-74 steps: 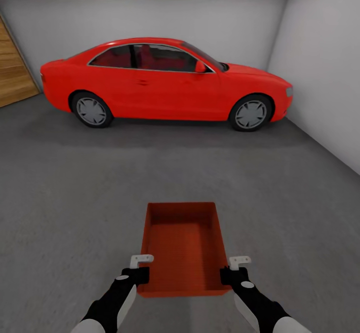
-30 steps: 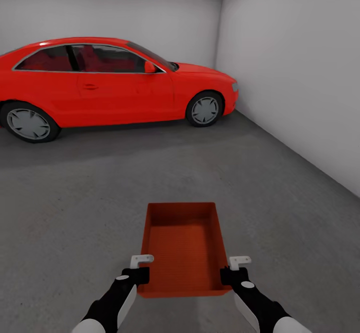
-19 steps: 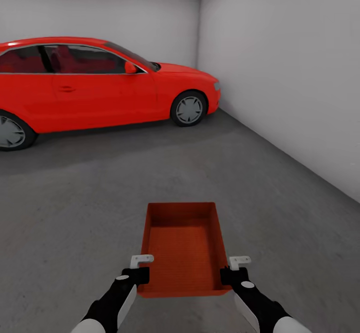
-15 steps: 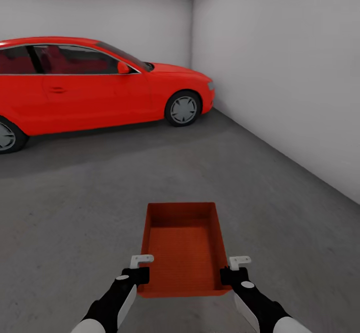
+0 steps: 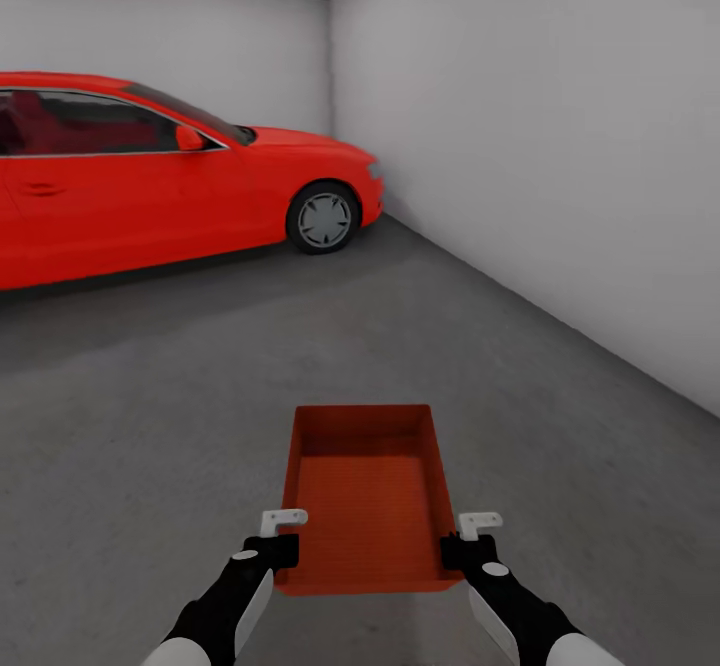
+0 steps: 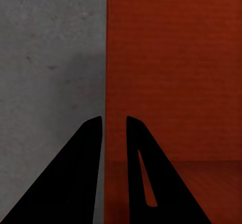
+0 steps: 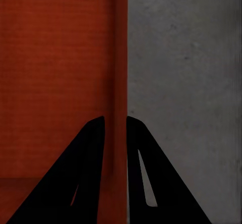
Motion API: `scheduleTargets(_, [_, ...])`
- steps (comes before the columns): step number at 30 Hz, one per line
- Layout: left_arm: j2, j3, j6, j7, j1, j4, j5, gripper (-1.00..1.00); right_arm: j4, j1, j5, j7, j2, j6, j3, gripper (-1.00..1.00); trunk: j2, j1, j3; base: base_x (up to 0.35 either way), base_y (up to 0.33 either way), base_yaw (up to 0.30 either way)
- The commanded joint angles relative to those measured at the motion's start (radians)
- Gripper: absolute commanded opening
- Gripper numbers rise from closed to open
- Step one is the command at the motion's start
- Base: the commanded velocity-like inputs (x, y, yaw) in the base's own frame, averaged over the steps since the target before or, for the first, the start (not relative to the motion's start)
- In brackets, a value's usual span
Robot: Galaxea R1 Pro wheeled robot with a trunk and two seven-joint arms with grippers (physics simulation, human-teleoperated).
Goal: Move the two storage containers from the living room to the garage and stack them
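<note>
One orange-red storage container (image 5: 365, 491) hangs in front of me above the garage floor (image 5: 150, 416), held level between both arms. My left gripper (image 5: 283, 552) is shut on its left wall near the close corner, and my right gripper (image 5: 452, 553) is shut on its right wall. In the left wrist view the black fingers (image 6: 91, 153) pinch the thin wall, with the ribbed bottom (image 6: 176, 72) on one side and grey concrete on the other. The right wrist view shows the same pinch on the container's wall (image 7: 120, 82). The container is empty.
A red coupe car (image 5: 150, 171) stands at the left, nose toward the far corner. A plain white wall (image 5: 560, 146) runs along the right side. Dark grey concrete stretches ahead between car and wall.
The whole view has swung to the right: the car has slid toward the left edge and the right wall takes up more of the picture. Container and both grippers keep the same hold.
</note>
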Motion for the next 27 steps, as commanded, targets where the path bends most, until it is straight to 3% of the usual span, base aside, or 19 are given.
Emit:
scheduleTargets(1, [0.001, 0.004, -0.016, 0.007, 0.0, -0.006, -0.013, -1.0, 0.034, -0.001, -0.017, -0.008, -0.02, -0.001, -0.016, -1.0, -0.001, 0.0, -0.001, 0.0, 0.0, -0.281])
scheduleTargets(27, [0.001, 0.003, -0.016, 0.007, 0.0, -0.006, -0.013, -1.0, 0.034, -0.001, -0.018, -0.008, -0.02, 0.0, -0.016, -1.0, -0.001, 0.0, -0.001, 0.0, 0.0, -0.281])
